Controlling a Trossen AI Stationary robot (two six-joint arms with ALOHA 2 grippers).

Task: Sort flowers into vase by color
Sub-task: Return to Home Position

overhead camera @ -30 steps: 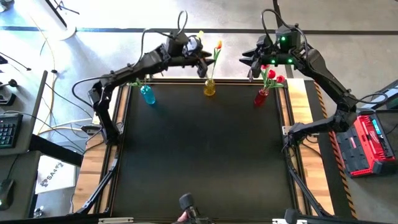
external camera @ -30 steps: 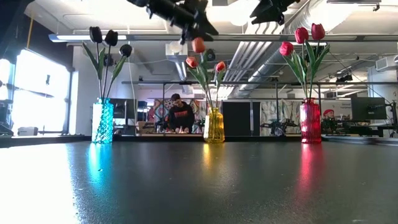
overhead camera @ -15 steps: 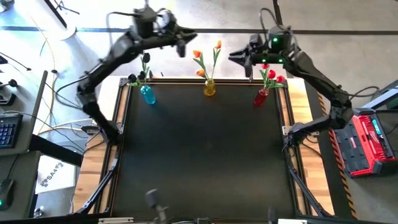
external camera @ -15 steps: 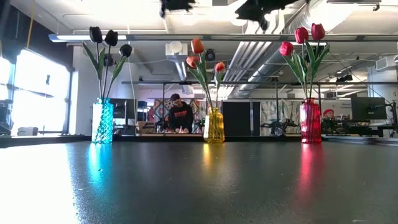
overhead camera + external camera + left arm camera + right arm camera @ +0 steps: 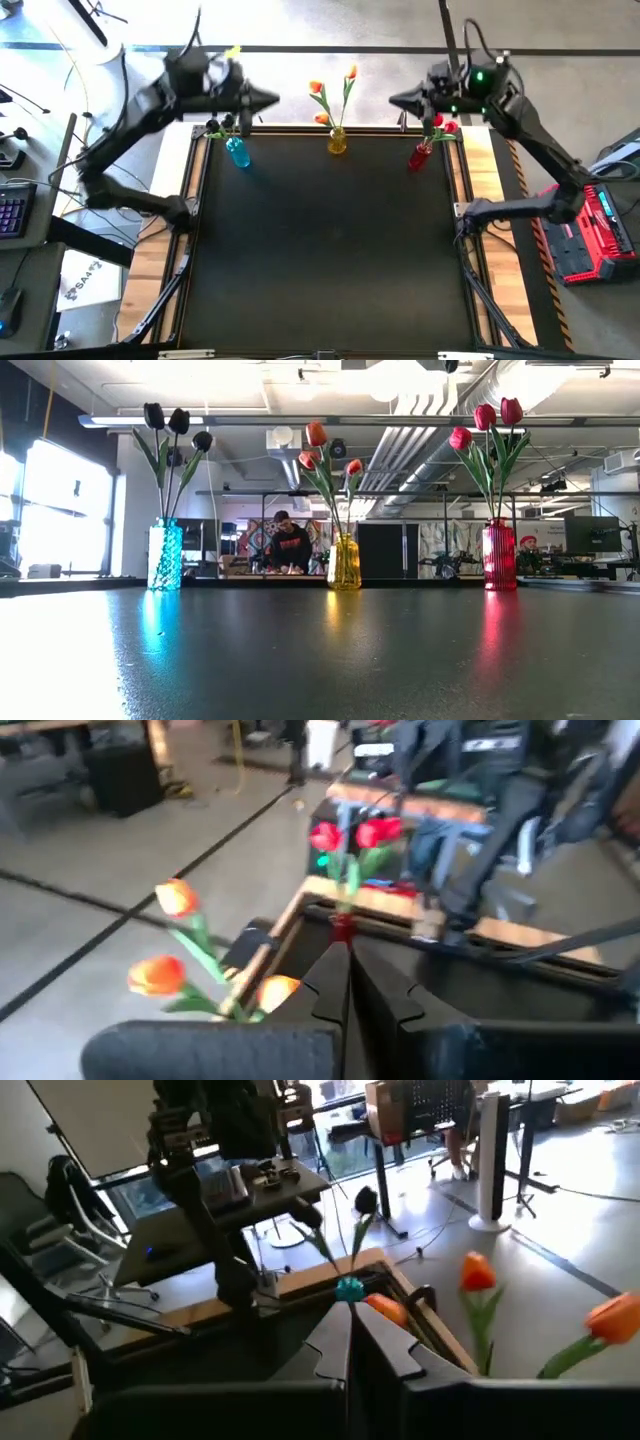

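All flowers (image 5: 317, 433) stand in vases (image 5: 344, 563), beneath left gripper (image 5: 272, 100) and right gripper (image 5: 393, 100) jaws.

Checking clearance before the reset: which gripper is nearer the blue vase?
Left. The left gripper hangs well above and to the right of the blue vase; the right gripper is well away, over by the red vase.

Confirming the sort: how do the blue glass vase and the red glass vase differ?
The blue glass vase holds black tulips; the red glass vase holds red tulips. The blue vase sits on the robot's left, the red on its right. Both upright, three flowers each.
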